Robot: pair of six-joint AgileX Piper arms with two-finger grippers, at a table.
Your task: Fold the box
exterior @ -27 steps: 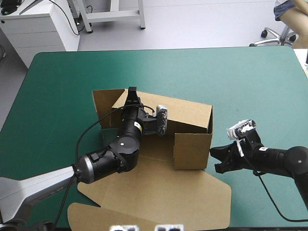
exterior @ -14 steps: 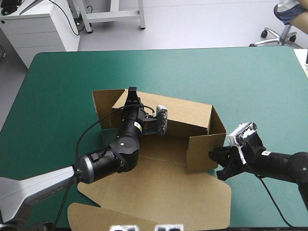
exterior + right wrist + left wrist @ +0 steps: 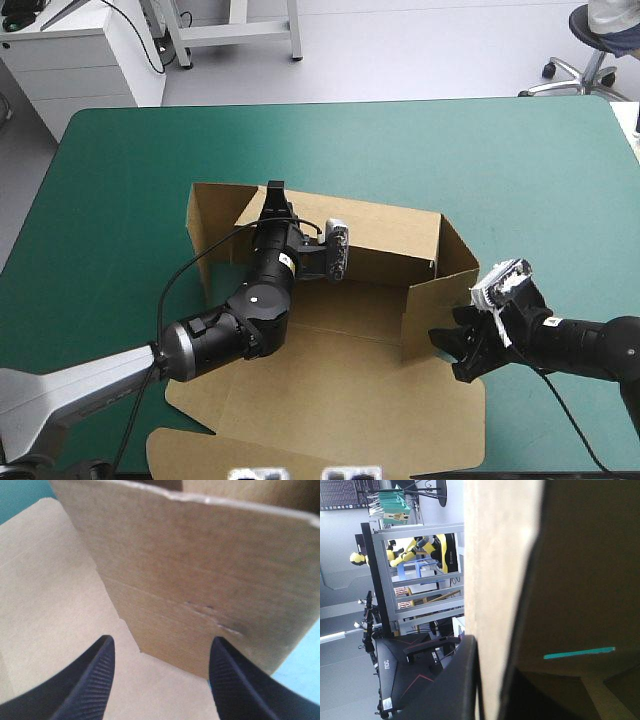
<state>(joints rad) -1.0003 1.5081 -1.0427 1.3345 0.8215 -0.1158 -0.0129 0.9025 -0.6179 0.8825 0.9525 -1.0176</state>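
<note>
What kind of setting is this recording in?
Probably a robotics lab bench: a teal-green covered table, a left pincer and right pincer on two arms at a brown box, and a white drawer cabinet beyond the table.

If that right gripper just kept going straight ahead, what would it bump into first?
Most likely the upright end flap of the box, which stands squarely ahead of the open right gripper. How near is hard to judge.
</note>
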